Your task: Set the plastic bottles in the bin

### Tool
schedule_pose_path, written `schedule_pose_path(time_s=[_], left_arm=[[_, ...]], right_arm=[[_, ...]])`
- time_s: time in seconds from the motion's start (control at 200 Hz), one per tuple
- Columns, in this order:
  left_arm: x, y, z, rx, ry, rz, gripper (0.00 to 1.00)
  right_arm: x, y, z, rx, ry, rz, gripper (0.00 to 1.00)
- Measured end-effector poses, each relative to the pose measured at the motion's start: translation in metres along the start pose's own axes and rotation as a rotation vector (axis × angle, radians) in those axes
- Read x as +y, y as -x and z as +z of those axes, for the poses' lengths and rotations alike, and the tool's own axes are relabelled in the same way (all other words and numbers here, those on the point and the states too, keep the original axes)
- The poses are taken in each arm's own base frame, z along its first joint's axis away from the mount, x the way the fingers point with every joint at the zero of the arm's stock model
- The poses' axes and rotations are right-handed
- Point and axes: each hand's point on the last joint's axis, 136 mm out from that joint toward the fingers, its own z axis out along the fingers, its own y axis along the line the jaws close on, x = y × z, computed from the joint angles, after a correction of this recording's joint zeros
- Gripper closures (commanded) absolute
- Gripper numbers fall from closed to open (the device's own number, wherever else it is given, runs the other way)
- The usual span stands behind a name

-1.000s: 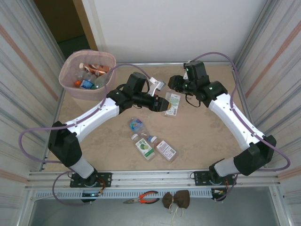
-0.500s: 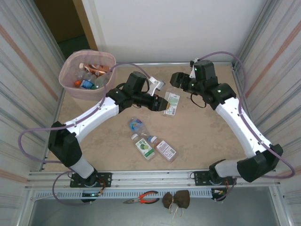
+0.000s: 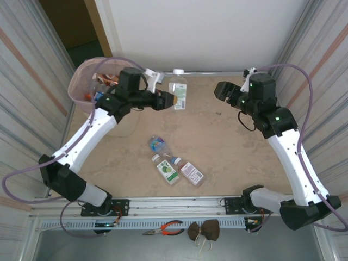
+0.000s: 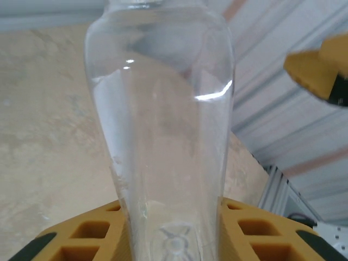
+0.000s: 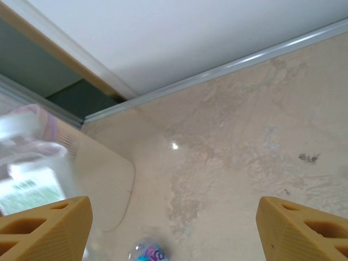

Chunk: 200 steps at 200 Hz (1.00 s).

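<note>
1. Right now: gripping a clear bottle (image 3: pixel 178 97) in the left claw (image 3: pixel 170 100), jaws drawn narrow onto its lower end (white cap towards the back wall, green label).
2. Holding that bottle over the far part of the table (image 3: pixel 228 147), just right of the bin (image 3: pixel 76 81).
3. Through the left wrist camera: clear bottle body rising between the two orange fingers (image 4: pixel 81 242), pressed by both.
4. Right claw (image 3: pixel 219 90) spread wide, nothing between its fingers (image 5: pixel 46 225); raised over the far right of the table, well apart from the held bottle.
5. Bin standing at the far left corner, partly behind the left arm; several bottles inside (image 3: pixel 103 80) (orange and blue bits, too jumbled to count).
6. Lying on the table, middle to near side: blue-label bottle (image 3: pixel 157 143), green-label bottle (image 3: pixel 167 169), pink-label bottle (image 3: pixel 190 173), the last two side by side.
7. Resting on the near ledge: pliers (image 3: pixel 163 229), next to a brown lump (image 3: pixel 204 230).
</note>
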Motion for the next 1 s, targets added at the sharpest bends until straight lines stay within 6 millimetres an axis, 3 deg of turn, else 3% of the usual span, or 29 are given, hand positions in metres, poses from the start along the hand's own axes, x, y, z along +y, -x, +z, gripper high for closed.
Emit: schedule_pose_path(time_s=[0.195,0.331,0.541,0.782,1.002], left_arm=[[0.028,0.039,-0.052,-0.136,0.095,-0.065,0.7],[0.054,0.053,-0.084,-0.208,0.179,-0.13,0.76],[0.093,0.073,-0.136,-0.379,0.356,-0.282,0.76],[0.131,0.077,-0.164,-0.546,0.551,-0.507,0.74],[0.179,0.071,-0.169,-0.651,0.635,-0.78,0.72]], right_arm=[[-0.008,-0.001,-0.004,0.002,-0.021,0.002,0.22],[-0.011,-0.002,-0.005,0.005,-0.03,-0.001,0.21],[-0.014,-0.004,-0.005,0.015,-0.04,-0.008,0.21],[-0.015,-0.005,-0.004,0.017,-0.043,-0.007,0.21],[-0.016,-0.007,-0.004,0.022,-0.046,-0.007,0.21]])
